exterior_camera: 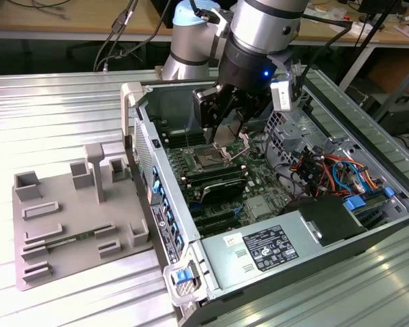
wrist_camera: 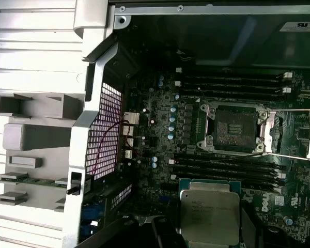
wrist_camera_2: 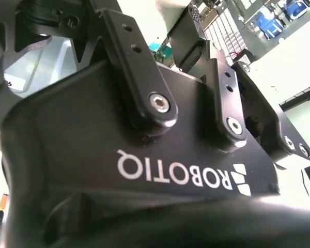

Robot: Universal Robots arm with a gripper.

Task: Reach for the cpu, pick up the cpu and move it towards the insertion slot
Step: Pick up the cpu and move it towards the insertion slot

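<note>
The cpu (wrist_camera: 209, 216) is grasped between the gripper's (exterior_camera: 226, 139) fingers, above the motherboard (wrist_camera: 160, 129), near the one insertion slot (wrist_camera: 233, 129); memory slots (wrist_camera: 230, 85) flank it on two sides.

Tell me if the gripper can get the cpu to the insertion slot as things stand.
Probably yes: the gripper holds the cpu above the board, and the insertion slot lies open nearby, its retention frame swung aside.

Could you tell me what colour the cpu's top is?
Pale silvery-grey metal, clearest in the first wrist view: cpu.
</note>
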